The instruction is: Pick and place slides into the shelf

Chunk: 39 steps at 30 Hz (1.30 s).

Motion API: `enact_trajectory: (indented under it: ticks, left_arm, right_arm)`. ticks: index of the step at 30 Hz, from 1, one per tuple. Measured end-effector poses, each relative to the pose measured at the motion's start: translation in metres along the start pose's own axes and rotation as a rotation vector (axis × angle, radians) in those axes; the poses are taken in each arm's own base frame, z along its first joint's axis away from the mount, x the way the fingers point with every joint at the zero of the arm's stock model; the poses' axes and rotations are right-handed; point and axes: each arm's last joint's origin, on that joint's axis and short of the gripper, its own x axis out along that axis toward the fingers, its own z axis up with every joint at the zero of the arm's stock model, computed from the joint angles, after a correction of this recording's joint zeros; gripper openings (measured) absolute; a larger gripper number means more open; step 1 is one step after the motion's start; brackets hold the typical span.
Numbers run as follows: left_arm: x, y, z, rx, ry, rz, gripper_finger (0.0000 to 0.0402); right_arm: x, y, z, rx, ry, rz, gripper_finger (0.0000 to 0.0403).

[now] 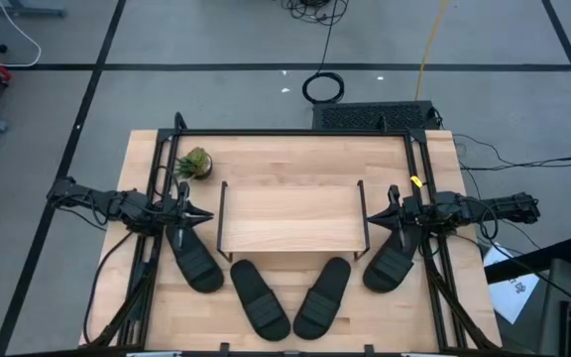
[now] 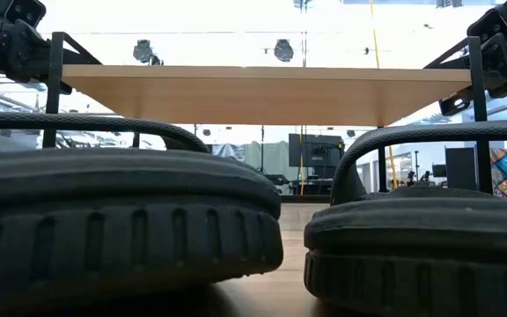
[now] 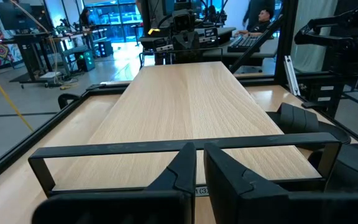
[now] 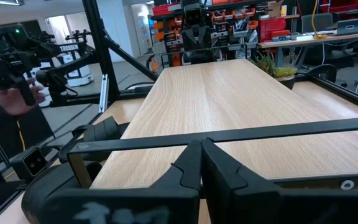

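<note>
Four slides (image 1: 261, 297) lie in front of the shelf (image 1: 290, 216) — outer ones nearest each gripper, left (image 1: 206, 214) and right (image 1: 370, 217), both pressed together, empty.

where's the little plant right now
In the high view the plant sits on the table's far left, just beyond the left gripper and left of the shelf.

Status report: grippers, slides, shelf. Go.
Left gripper and right gripper shut, empty, flanking the shelf. Four slides on the table, none shelved. Small plant behind the shelf, not obstructing.
</note>
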Motion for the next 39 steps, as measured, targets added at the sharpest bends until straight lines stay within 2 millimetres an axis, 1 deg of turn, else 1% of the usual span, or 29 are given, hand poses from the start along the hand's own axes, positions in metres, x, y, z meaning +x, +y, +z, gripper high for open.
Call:
enact_trajectory:
  ticks: [9, 12, 16, 17, 23, 27, 29, 33, 36, 39]
  left_arm:
    - [0.000, 0.000, 0.000, 0.000, 0.000, 0.000, 0.0031]
    - [0.000, 0.000, 0.002, -0.011, -0.025, 0.012, 0.0031]
    - [0.000, 0.001, 0.005, -0.129, -0.047, 0.016, 0.0031]
    - [0.000, 0.001, 0.005, -0.134, -0.048, 0.019, 0.0031]
    - [0.000, 0.003, 0.007, -0.042, -0.071, 0.098, 0.0031]
    - [-0.001, 0.004, 0.010, 0.067, -0.092, 0.123, 0.0031]
    - [-0.001, 0.004, 0.011, 0.094, -0.098, 0.126, 0.0031]
    - [-0.001, 0.004, 0.011, 0.126, -0.092, 0.152, 0.0031]
    - [-0.001, 0.005, 0.010, 0.150, -0.087, 0.170, 0.0031]
    - [-0.001, 0.005, 0.010, 0.156, -0.085, 0.176, 0.0031]
  right_arm:
    - [0.000, 0.000, 0.000, 0.000, -0.001, 0.000, 0.0000]
    - [0.000, 0.000, 0.000, -0.017, 0.000, 0.000, 0.0000]
    - [0.000, 0.000, 0.000, -0.053, -0.001, 0.000, 0.0000]
    - [0.000, 0.000, 0.000, -0.052, 0.000, 0.000, 0.0000]
    - [0.000, 0.000, 0.000, -0.082, -0.001, 0.000, 0.0000]
    - [0.000, 0.000, 0.001, -0.134, 0.003, -0.005, 0.0000]
    - [-0.003, 0.000, 0.006, -0.142, 0.010, -0.012, 0.0000]
    - [-0.015, 0.000, 0.033, -0.150, 0.020, -0.126, 0.0001]
    - [-0.021, -0.001, 0.046, -0.159, -0.013, -0.234, 0.0007]
    - [-0.028, -0.001, 0.063, -0.121, -0.073, -0.310, 0.0017]
